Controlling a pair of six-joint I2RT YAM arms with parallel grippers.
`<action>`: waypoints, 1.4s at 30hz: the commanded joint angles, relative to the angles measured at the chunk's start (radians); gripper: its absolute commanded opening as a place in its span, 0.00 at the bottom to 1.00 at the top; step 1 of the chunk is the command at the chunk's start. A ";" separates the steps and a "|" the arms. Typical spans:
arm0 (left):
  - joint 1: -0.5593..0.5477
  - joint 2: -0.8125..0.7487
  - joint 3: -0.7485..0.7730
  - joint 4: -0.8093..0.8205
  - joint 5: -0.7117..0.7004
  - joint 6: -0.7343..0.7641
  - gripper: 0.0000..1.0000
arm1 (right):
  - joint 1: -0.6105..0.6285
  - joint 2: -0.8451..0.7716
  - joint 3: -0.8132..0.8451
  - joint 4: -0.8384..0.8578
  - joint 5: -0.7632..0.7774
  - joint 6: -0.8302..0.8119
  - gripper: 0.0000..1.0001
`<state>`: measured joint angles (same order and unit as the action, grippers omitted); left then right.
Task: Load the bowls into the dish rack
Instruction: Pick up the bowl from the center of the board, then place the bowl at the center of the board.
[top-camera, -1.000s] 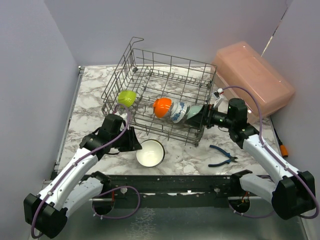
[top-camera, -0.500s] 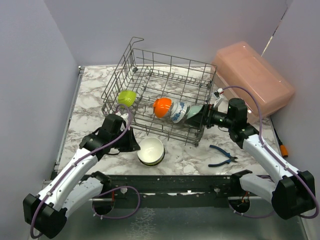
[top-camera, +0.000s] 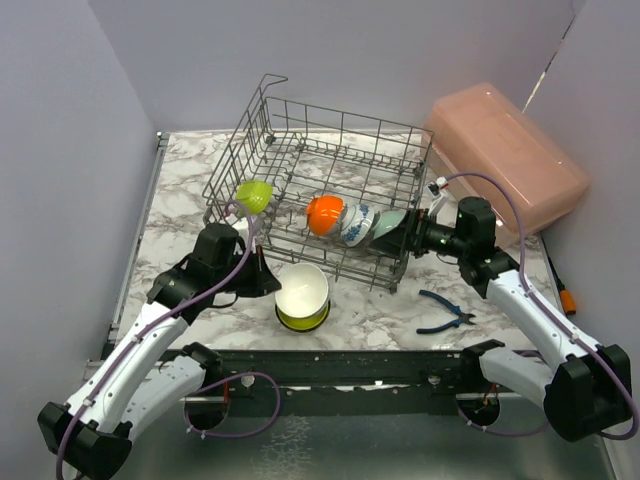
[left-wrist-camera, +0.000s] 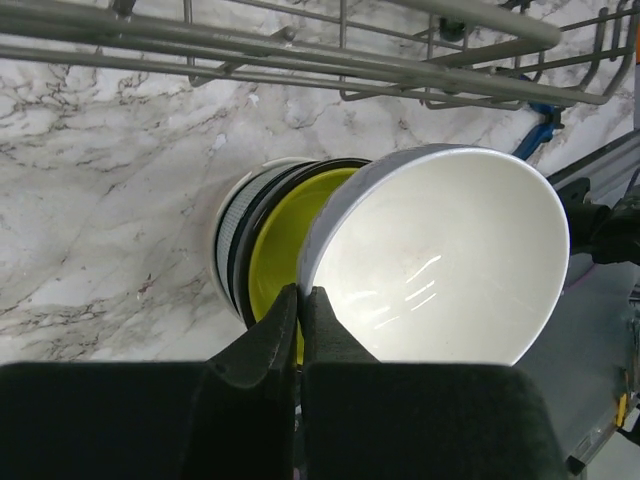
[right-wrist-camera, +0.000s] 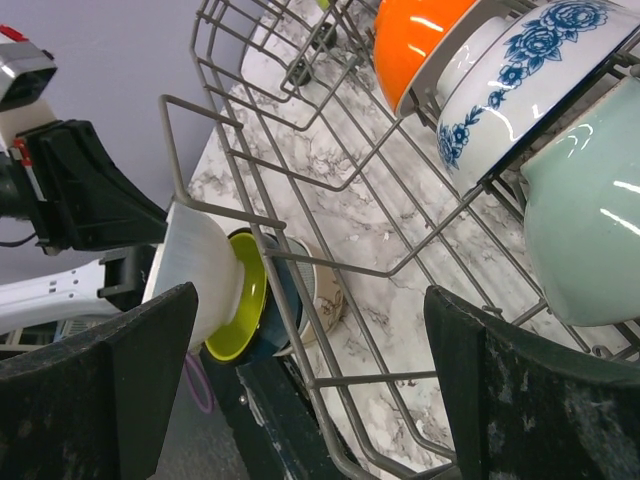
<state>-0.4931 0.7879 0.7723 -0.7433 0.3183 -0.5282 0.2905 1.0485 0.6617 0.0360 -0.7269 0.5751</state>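
Note:
My left gripper (left-wrist-camera: 300, 300) is shut on the near rim of a white bowl (left-wrist-camera: 440, 250), which hangs tilted just above a stack topped by a yellow-green bowl (left-wrist-camera: 275, 240). From above, the white bowl (top-camera: 303, 290) is in front of the dish rack (top-camera: 300, 150), over the stack (top-camera: 300, 320), with the left gripper (top-camera: 270, 283) at its left. In the rack stand a lime green bowl (top-camera: 254, 195), an orange bowl (top-camera: 325, 214), a blue-patterned bowl (top-camera: 356, 225) and a mint bowl (top-camera: 388, 228). My right gripper (right-wrist-camera: 320, 400) is open beside the mint bowl (right-wrist-camera: 590, 220), holding nothing.
A pink translucent box (top-camera: 505, 165) lies at the back right. Blue-handled pliers (top-camera: 445, 312) rest on the marble in front of the rack's right corner. An orange-tipped tool (top-camera: 568, 298) lies at the right edge. The rack's front wall (left-wrist-camera: 300, 60) runs just beyond the stack.
The left gripper closed on the white bowl's rim, then lifted and tipped it a little over the stack, partly uncovering the yellow-green bowl. The right arm stayed still.

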 joint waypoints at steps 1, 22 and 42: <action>-0.005 -0.027 0.085 0.049 0.050 0.029 0.00 | -0.005 -0.028 -0.003 -0.025 -0.027 -0.007 1.00; -0.005 0.272 0.532 0.261 0.111 0.256 0.00 | -0.005 -0.124 0.032 -0.002 -0.083 0.021 1.00; -0.006 0.647 0.600 0.553 0.005 0.317 0.00 | -0.005 -0.056 0.143 0.077 -0.108 0.049 1.00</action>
<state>-0.4931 1.4483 1.4532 -0.3748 0.3168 -0.1936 0.2905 0.9474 0.7631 0.0788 -0.8062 0.6125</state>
